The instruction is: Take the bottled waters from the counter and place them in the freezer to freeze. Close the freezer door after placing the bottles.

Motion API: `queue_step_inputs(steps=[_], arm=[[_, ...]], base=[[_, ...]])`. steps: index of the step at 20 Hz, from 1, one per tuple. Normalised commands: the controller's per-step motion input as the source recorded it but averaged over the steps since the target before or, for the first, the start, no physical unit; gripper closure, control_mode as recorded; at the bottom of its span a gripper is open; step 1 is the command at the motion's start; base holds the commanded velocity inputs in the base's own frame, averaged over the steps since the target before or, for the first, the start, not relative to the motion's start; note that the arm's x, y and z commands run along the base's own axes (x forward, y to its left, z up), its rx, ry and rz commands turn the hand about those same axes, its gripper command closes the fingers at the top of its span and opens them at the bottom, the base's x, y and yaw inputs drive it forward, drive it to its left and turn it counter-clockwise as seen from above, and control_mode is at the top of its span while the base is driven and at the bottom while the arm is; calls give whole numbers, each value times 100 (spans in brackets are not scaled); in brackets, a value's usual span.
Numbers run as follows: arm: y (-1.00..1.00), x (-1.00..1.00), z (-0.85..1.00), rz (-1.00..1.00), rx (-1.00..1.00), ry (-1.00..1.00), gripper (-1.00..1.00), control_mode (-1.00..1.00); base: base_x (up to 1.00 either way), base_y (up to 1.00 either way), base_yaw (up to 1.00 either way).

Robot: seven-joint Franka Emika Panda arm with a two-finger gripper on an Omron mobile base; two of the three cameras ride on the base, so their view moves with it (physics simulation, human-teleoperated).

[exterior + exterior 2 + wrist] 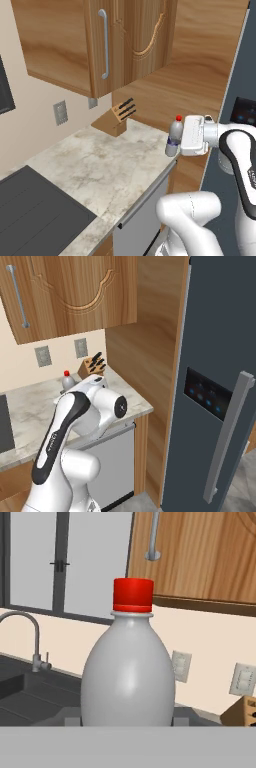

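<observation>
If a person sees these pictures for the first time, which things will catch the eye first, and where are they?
First comes the red-capped bottle, upright and large in the middle of the hand view; in the left base view the gripper is shut on it above the counter edge. Next is the tall dark freezer door on the right, closed, with its long grey handle and blue-lit panel.

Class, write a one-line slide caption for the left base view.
Gripper holds the red-capped bottle above the counter edge, near the knife block.
</observation>
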Motion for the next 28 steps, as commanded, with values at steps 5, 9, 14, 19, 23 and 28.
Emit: queue_step_inputs(steps=[5, 9, 14, 19, 23, 28], arm=[[0, 0, 0, 0, 0, 1, 100, -100], [0, 0, 0, 0, 0, 0, 100, -100], [0, -8, 0, 0, 0, 0, 100, -100], [0, -16, 0, 0, 0, -1, 100, 100], [0, 0, 0, 0, 0, 0, 100, 100], [0, 0, 0, 0, 0, 0, 100, 100]], base=[[0, 0, 0], [0, 0, 0], [0, 0, 0], [-29, -3, -3], [-64, -36, -7], [-72, -48, -16]])
